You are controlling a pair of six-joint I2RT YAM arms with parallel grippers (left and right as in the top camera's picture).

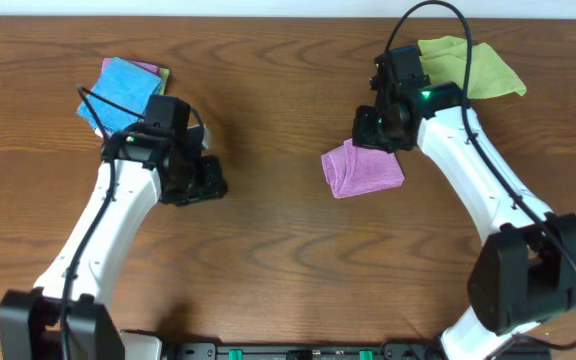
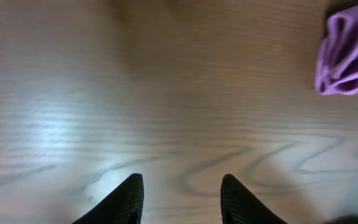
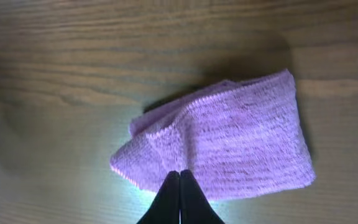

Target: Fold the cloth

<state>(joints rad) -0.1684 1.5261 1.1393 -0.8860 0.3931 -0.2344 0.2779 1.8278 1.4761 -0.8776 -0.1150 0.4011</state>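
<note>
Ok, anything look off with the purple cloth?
The purple cloth is folded unevenly: in the right wrist view its left end bunches into a lumpy point, layers not lined up. Nothing spilled or damaged.

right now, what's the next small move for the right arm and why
Probably lower the shut right gripper onto the cloth. It already lies doubled over on the table, the jaws are shut in the air well above it with no fabric visibly pinched, and the left gripper hangs open over bare wood off to one side.
</note>
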